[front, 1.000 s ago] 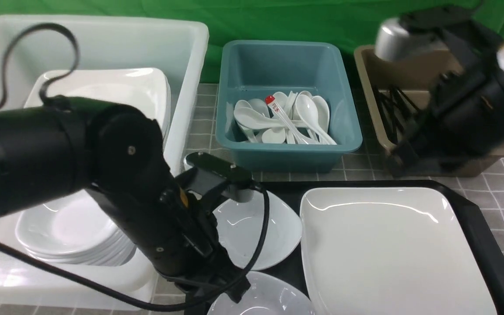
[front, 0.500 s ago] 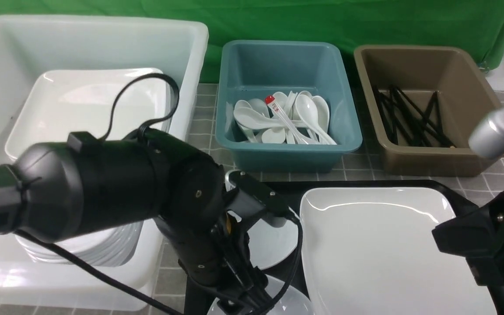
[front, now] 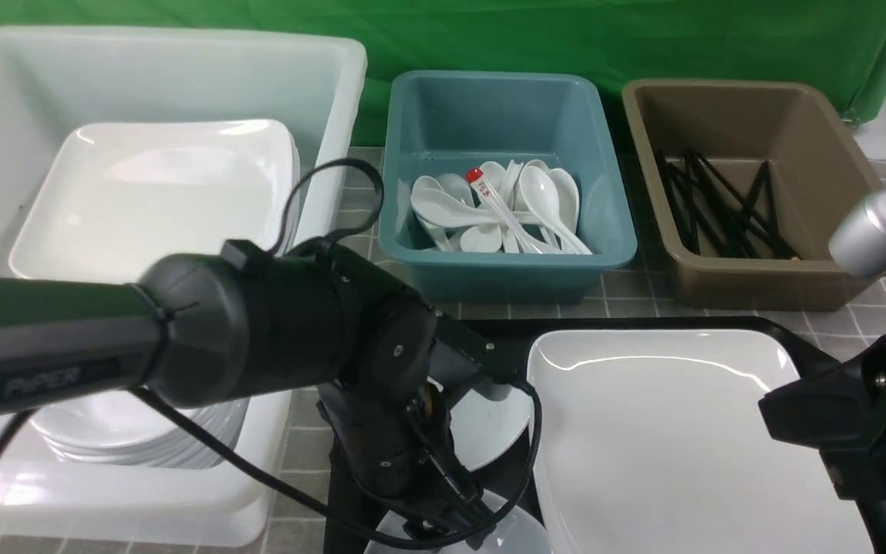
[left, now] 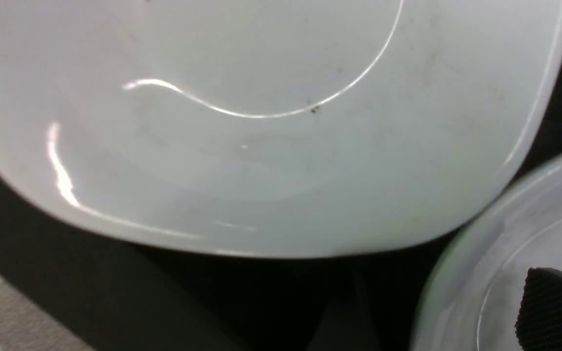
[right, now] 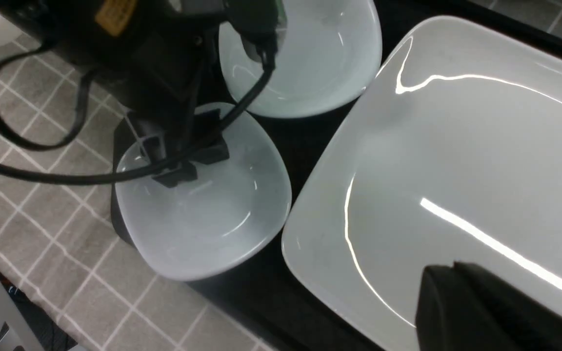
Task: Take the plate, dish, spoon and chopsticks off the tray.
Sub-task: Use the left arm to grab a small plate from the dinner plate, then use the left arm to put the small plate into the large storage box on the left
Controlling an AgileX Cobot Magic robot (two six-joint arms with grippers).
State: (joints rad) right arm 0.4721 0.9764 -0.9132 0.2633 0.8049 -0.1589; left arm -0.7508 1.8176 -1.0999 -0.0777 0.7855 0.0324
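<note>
The big white plate (front: 681, 438) (right: 456, 161) lies on the black tray (front: 835, 369). Two small white dishes sit beside it on the tray, a far one (front: 498, 431) (left: 261, 122) and a near one (right: 203, 219) (left: 495, 234). My left gripper (front: 451, 531) (right: 183, 156) (left: 449, 317) is open over the near dish. One ribbed pad (left: 554, 307) is inside the bowl, and the rim runs between the jaws. My right gripper (right: 451, 280) is shut and empty, high above the plate's right side. White spoons (front: 489, 208) lie in the teal bin, black chopsticks (front: 720, 208) in the brown tub.
A large white tub (front: 335, 92) at the left holds a stack of plates (front: 143, 200) and stacked dishes (front: 128, 438). The teal bin (front: 612, 254) and brown tub (front: 858, 169) stand behind the tray. A clear red-tipped stick (front: 489, 192) lies among the spoons.
My left arm came down to the near dish and its jaws opened. My right arm came back from the brown tub to the plate's right side.
</note>
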